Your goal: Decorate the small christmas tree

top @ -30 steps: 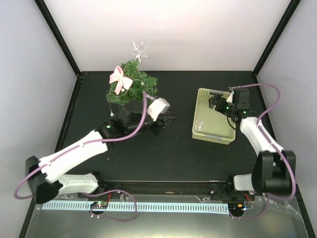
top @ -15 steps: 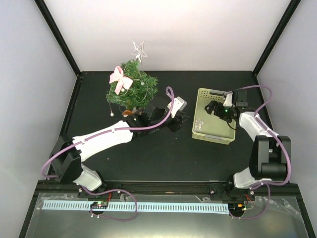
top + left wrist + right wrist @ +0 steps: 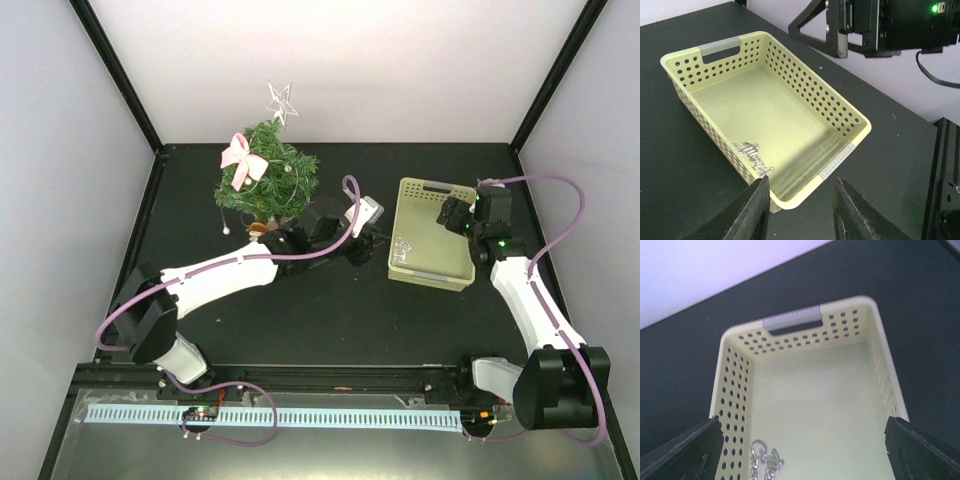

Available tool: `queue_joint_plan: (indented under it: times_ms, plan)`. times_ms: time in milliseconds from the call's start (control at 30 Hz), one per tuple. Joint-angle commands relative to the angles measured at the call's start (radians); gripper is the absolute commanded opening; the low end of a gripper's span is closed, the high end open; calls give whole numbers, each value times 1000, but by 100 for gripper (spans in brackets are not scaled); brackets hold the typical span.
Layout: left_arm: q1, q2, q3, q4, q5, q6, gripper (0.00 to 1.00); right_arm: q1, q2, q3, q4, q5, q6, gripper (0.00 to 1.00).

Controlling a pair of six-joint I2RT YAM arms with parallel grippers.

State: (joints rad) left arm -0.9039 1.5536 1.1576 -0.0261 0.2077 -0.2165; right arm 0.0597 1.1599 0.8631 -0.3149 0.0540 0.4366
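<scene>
**A:** Which step are you on?

**B:** Fetching a decoration, as I read it. My left pincer [image 3: 802,212] hangs just short of the near corner of the pale green lattice basket [image 3: 805,87]. Its fingers are part-way apart with nothing between them. My right pincer [image 3: 805,455] hovers over the basket's other end, spread wide and also empty.

**A:** What's in the basket?

**B:** One thing only, a small silver glittery ornament [image 3: 754,157]. It lies flat on the floor against the side wall nearest my left arm. It may be lettering, but it's too small for me to say. The rest of the floor is bare.

**A:** And the tree?

**B:** The small christmas tree [image 3: 268,185] stands upright at the far left of the black worktop [image 3: 330,320], well apart from the basket and beyond my left arm. It carries a pink bow [image 3: 240,157] high on its left side and a silver star [image 3: 282,101] on top.

**A:** Next move?

**B:** One pincer has to go down inside the walls and pinch that flat piece off the floor. I expect trouble there, because it is thin and tight to the wall, with little to catch. The right pincer looks more steeply down into the basket, so I'd use that one: narrow it, drop beside the wall, lift clear of the rim, then carry the piece across to a bare branch. Both arms crowd the basket, so I'd hold the left one back.
</scene>
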Motion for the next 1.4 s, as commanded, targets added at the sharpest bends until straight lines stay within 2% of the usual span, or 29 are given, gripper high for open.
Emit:
queue_joint_plan:
  times_ms: [0, 133, 233, 300, 400, 467, 800, 933, 1367]
  plan:
    - [-3, 55, 60, 33, 3, -1, 35, -3, 4, -36, 50, -40, -22, 89]
    - [9, 129, 79, 31, 22, -65, 31, 0, 52, -25, 28, -154, -21, 89]
    - [11, 173, 82, 43, 49, -78, 30, 0, 80, -70, 84, -251, 1, 74]
    - [10, 204, 82, 54, 52, -82, 29, 1, 116, -102, 130, -310, 37, 70]
    - [11, 242, 85, 60, 59, -92, 28, 1, 186, -116, 169, -353, 60, 57]
    - [11, 260, 82, 76, 72, -103, 26, 2, 241, -118, 192, -363, 70, 51]
    - [9, 334, 97, 106, 98, -140, 25, 2, 501, -56, 259, -445, 105, 47]
    - [9, 358, 103, 104, 106, -140, 24, 2, 541, -49, 292, -447, 106, 47]
    - [10, 431, 129, 75, 113, -130, 18, 42, 633, -17, 247, -476, 148, 48]
